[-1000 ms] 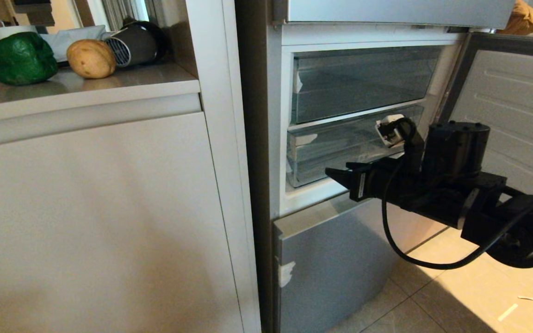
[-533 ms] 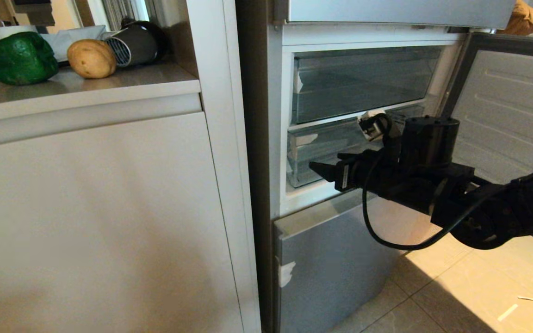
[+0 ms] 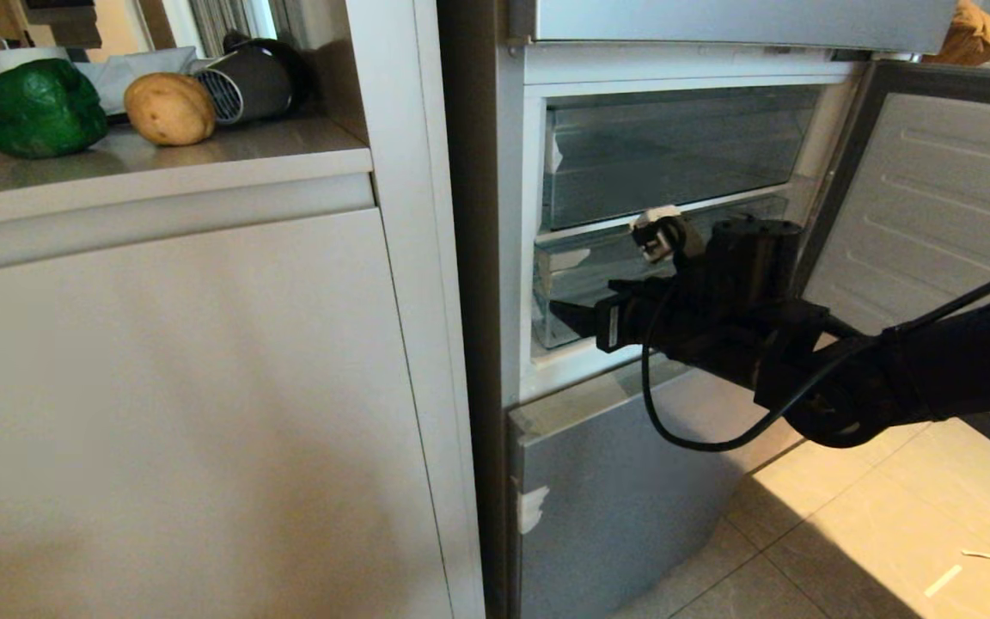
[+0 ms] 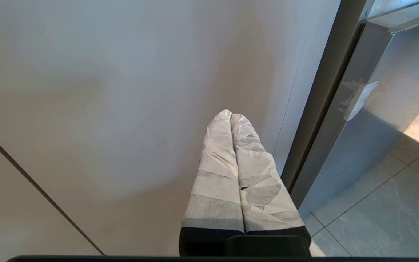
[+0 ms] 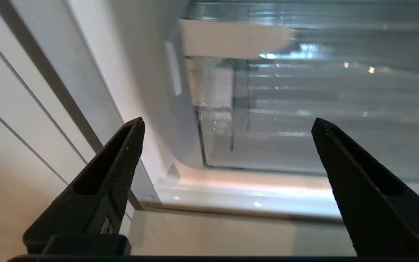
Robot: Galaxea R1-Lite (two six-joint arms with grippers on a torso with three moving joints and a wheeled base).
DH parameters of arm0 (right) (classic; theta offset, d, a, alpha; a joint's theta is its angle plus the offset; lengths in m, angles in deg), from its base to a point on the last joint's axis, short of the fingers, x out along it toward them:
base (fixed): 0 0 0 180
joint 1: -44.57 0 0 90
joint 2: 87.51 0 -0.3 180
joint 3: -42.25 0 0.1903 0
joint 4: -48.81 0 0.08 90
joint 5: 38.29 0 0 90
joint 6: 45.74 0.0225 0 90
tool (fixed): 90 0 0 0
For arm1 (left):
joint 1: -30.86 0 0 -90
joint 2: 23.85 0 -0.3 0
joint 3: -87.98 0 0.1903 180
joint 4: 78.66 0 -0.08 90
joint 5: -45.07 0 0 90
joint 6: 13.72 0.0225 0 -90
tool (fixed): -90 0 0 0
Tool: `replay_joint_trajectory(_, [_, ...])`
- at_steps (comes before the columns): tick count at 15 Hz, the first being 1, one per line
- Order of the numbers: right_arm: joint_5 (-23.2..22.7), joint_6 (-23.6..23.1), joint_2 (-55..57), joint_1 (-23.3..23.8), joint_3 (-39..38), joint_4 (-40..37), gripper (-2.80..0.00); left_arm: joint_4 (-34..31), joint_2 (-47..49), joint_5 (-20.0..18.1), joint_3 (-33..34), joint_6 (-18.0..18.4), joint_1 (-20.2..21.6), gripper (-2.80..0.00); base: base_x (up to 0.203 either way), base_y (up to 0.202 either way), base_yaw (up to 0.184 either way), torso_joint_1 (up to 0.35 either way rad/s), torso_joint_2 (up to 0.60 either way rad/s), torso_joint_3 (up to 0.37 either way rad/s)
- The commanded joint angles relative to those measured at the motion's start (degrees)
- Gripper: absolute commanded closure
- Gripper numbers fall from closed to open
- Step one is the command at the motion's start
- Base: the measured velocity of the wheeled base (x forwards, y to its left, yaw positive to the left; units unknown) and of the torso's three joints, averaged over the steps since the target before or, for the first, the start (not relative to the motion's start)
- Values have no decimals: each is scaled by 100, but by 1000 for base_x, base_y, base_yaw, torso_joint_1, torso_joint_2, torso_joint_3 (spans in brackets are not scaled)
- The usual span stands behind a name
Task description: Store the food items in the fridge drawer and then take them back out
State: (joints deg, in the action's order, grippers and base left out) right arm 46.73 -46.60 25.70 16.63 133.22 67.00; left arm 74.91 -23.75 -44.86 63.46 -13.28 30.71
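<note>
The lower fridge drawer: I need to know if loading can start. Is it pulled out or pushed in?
Pushed in. The lower fridge drawer has its clear front inside the frame; the open right gripper is just in front of it.

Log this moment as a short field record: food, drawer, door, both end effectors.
pepper: on the counter, left of the fridge
potato: on the counter, right of the pepper, beside the dryer
drawer: lower clear bin, pushed in, no food seen inside
door: swung open to the right
right end effector: open, empty, facing the drawer's lower left corner
left end effector: shut, wrapped fingers together, before the cabinet front
food stored: not yet
</note>
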Motion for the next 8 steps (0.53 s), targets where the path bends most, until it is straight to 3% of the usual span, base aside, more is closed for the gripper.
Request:
replay_joint_trajectory(1, [141,-41,237,-99,177,28,-280,-2,-1,1,0,0,-2,0,0,0,0,0,0,0])
replay_joint_trajectory(5, [516,-62,582,-150,421,492,-280,-2,-1,1,0,0,-2,0,0,0,0,0,0,0])
replay_joint_trajectory(8, [533,-54,588,-141,435,502,-280,-2,-1,1,0,0,-2,0,0,0,0,0,0,0])
